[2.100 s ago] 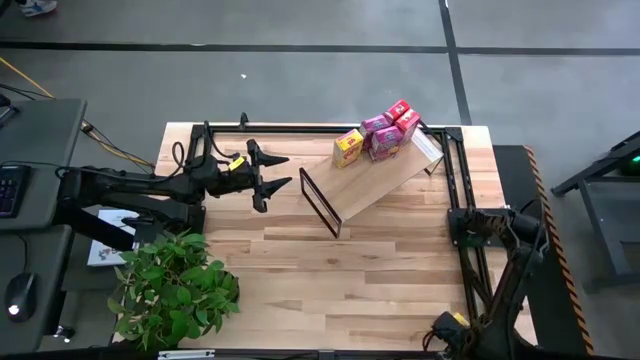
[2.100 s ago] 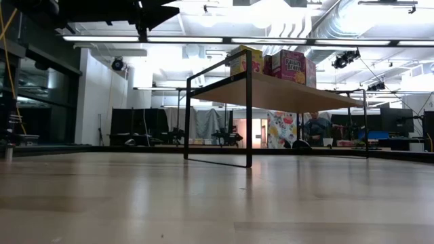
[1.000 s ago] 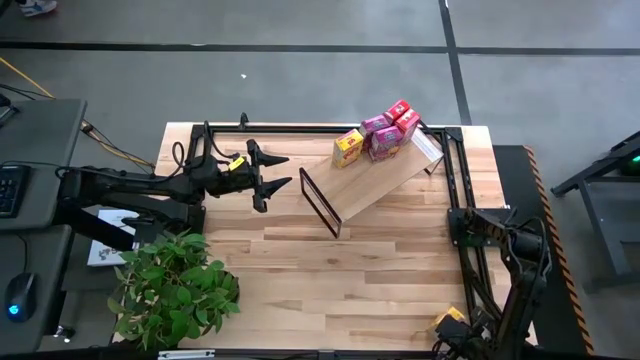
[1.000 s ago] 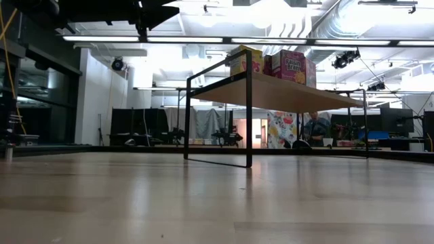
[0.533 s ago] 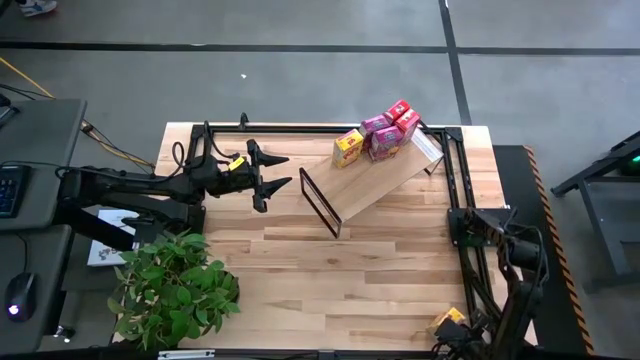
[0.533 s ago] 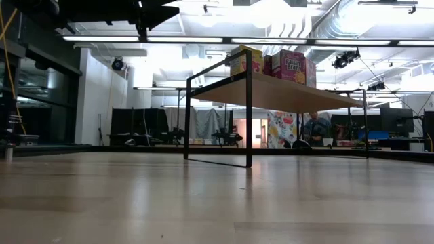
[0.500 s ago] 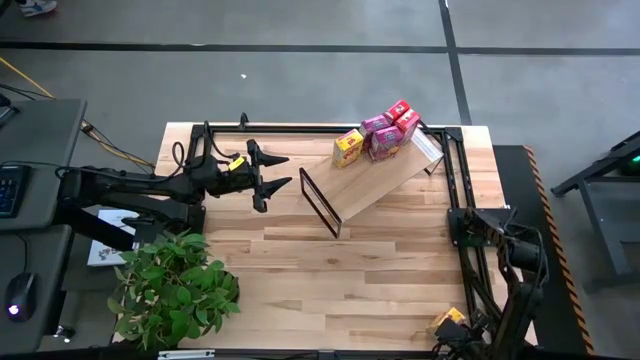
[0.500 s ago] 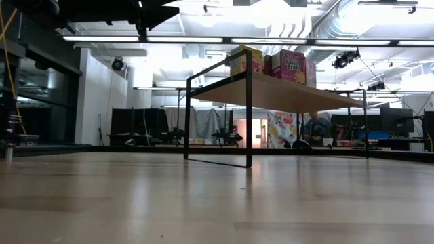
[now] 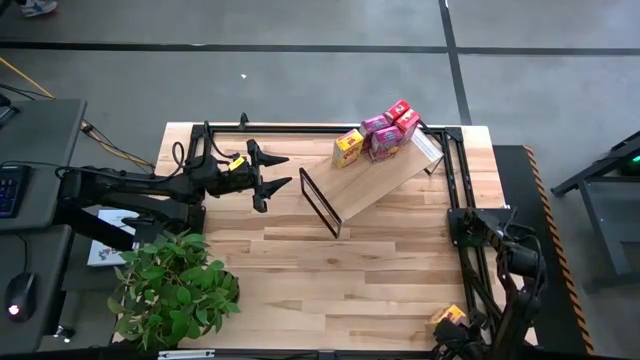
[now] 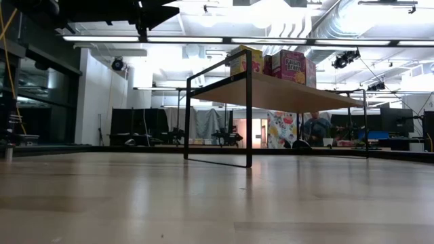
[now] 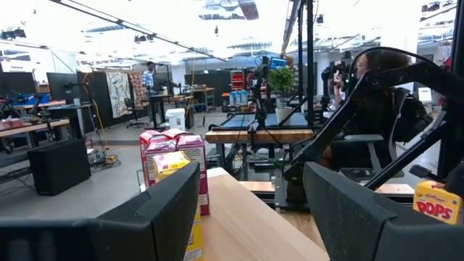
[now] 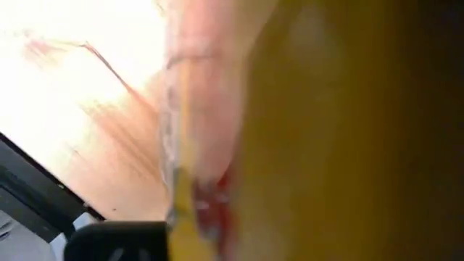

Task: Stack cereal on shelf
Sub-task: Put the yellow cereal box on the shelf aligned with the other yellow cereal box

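1. Only the right arm has shifted: its right gripper [image 9: 452, 322], at the table's near right corner, seemingly clasps a yellow cereal box [image 9: 446, 316] filling its wrist view.
2. Other cereal boxes [image 9: 378, 135] cluster at the far end of the shelf [image 9: 372, 180], leaving room.
3. Left gripper [image 9: 275, 170] waits, fingers spread, empty.

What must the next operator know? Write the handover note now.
Left end effector: open, empty, over the table left of the shelf.
Right end effector: at the table's near right corner, right up against the sixth box, a yellow one; a grasp cannot be confirmed.
Done: five boxes clustered at the shelf's far end: yellow, two pink, two red.
Left: bring the sixth box to the shelf.
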Robot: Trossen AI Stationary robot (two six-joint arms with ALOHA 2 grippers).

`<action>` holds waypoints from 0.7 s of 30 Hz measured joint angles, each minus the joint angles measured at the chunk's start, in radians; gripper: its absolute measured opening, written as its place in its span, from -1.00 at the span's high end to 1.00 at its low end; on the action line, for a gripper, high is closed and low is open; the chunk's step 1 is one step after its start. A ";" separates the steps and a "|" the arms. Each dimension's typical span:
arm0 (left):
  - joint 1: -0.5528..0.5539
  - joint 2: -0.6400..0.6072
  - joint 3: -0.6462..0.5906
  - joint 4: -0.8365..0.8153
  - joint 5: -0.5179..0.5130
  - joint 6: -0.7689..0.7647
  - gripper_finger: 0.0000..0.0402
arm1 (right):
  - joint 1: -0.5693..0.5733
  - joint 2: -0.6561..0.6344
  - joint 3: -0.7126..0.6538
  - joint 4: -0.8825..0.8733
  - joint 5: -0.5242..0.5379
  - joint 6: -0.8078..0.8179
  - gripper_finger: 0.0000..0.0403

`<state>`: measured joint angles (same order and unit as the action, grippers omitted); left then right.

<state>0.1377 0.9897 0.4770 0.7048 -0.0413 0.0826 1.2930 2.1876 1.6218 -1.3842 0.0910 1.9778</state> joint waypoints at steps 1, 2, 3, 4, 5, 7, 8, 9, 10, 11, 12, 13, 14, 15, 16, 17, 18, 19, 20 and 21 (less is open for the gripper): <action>0.000 0.000 0.000 0.000 0.000 0.000 -0.18 | 0.000 0.001 0.000 -0.006 0.003 0.000 1.00; 0.000 0.000 0.000 0.000 0.000 0.000 -0.18 | 0.000 0.001 0.000 -0.013 0.006 0.002 1.00; 0.000 0.000 0.000 0.000 0.000 0.000 -0.18 | -0.001 0.002 0.000 -0.019 0.009 0.003 1.00; 0.000 0.000 0.000 0.000 0.000 0.000 -0.18 | -0.002 0.003 0.000 -0.025 0.015 0.003 1.00; 0.000 0.000 0.000 0.000 0.000 0.000 -0.18 | -0.003 0.004 0.000 -0.032 0.023 0.002 1.00; 0.000 0.000 0.000 0.000 0.000 0.000 -0.18 | -0.008 0.005 -0.001 -0.045 0.040 0.001 1.00; 0.000 0.000 0.000 0.000 0.000 0.000 -0.18 | -0.010 0.005 -0.001 -0.050 0.052 -0.001 1.00; 0.000 0.000 0.000 0.000 0.000 0.000 -0.18 | -0.013 0.005 -0.001 -0.052 0.068 -0.005 1.00; 0.000 0.000 0.000 0.000 0.000 0.000 -0.18 | -0.017 0.005 -0.001 -0.056 0.080 -0.008 1.00; 0.000 0.000 0.000 0.000 0.000 0.000 -0.18 | -0.021 0.005 -0.001 -0.062 0.093 -0.008 1.00; 0.000 0.000 0.000 0.000 0.000 0.000 -0.18 | -0.025 0.005 -0.001 -0.067 0.107 -0.011 1.00; 0.000 0.000 0.000 0.000 0.000 0.000 -0.18 | -0.030 0.005 -0.001 -0.070 0.120 -0.015 1.00; 0.000 0.000 0.000 0.000 0.000 0.000 -0.18 | -0.033 0.005 -0.001 -0.071 0.134 -0.022 1.00; 0.000 0.000 0.000 0.000 0.000 0.000 -0.18 | -0.038 0.005 -0.001 -0.073 0.146 -0.024 1.00; 0.000 0.000 0.000 0.000 0.000 0.000 -0.18 | -0.040 0.005 -0.001 -0.079 0.157 -0.026 1.00; 0.000 0.000 0.000 0.000 0.000 0.000 -0.18 | -0.044 0.005 -0.001 -0.085 0.167 -0.026 1.00; 0.000 0.000 0.000 0.000 0.000 0.000 -0.18 | -0.045 0.005 -0.001 -0.088 0.172 -0.026 1.00; 0.000 0.000 0.000 0.000 0.000 0.000 -0.18 | -0.048 0.005 -0.001 -0.093 0.179 -0.027 1.00; 0.000 0.000 0.000 0.000 0.000 0.000 -0.18 | -0.050 0.005 -0.001 -0.099 0.188 -0.026 1.00; 0.000 0.000 0.000 0.000 0.000 0.000 -0.18 | -0.053 0.005 -0.001 -0.104 0.197 -0.026 1.00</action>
<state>0.1376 0.9897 0.4770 0.7044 -0.0411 0.0826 1.2398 2.1921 1.6207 -1.4886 0.2882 1.9521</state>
